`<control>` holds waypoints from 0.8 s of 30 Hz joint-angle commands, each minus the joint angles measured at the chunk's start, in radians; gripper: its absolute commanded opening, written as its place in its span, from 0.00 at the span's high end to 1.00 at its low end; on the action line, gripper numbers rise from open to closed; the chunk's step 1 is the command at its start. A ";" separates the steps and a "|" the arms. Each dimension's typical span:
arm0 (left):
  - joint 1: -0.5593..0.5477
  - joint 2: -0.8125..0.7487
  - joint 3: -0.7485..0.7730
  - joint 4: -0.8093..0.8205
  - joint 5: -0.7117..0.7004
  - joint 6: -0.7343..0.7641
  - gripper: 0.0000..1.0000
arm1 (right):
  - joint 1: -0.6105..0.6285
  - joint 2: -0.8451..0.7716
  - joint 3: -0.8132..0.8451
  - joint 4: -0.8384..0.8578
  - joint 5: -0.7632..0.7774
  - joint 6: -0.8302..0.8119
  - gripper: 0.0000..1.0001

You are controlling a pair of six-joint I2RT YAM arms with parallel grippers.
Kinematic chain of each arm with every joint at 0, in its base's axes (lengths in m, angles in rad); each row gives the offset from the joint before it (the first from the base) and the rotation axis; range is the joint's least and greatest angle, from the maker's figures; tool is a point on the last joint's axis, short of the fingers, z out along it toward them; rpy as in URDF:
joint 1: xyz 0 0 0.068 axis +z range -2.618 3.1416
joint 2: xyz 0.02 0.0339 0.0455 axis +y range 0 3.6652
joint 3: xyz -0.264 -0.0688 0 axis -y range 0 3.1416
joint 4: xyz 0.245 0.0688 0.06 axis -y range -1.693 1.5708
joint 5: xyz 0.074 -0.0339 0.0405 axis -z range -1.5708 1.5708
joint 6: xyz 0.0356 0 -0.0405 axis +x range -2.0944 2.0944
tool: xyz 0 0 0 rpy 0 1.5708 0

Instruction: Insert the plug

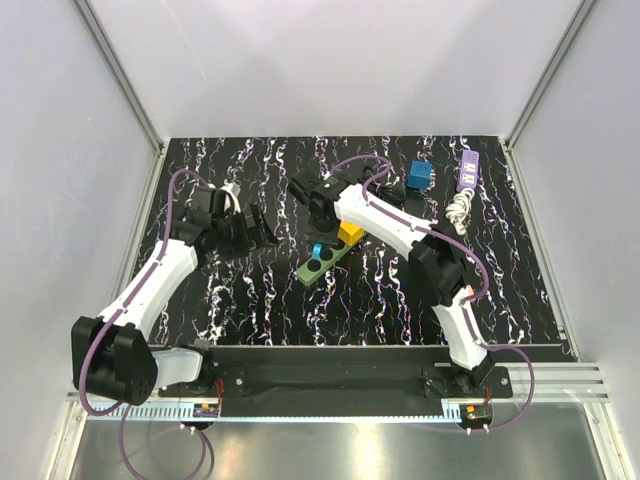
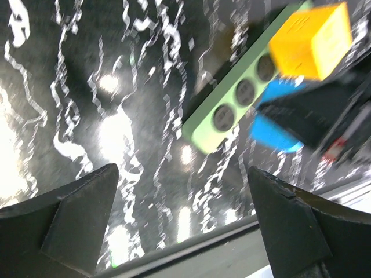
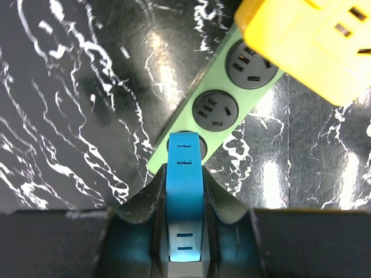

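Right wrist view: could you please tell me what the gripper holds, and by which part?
The right gripper pinches the blue plug by its two flat sides, its tip at the green power strip.

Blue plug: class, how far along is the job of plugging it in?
Done: the yellow adapter sits on the green power strip, and the right gripper has the blue plug clamped. In hand: the plug is lined up over the strip's end socket; whether its prongs are in cannot be told. Still to do: press it home and release. The left gripper hangs open, off the strip.
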 commanded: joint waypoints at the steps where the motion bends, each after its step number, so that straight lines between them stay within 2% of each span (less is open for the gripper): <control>1: -0.001 -0.027 -0.012 -0.067 0.006 0.087 0.01 | -0.025 0.021 0.087 -0.126 0.051 0.113 1.00; 7: 0.001 -0.051 -0.006 -0.090 -0.062 0.070 0.01 | -0.035 0.050 0.129 -0.174 0.056 0.230 1.00; 13: 0.013 -0.091 0.004 -0.105 -0.123 0.063 0.01 | -0.044 0.076 0.145 -0.186 0.065 0.257 1.00; 24: 0.022 -0.088 0.007 -0.108 -0.136 0.058 0.01 | -0.051 0.139 0.209 -0.226 0.085 0.312 1.00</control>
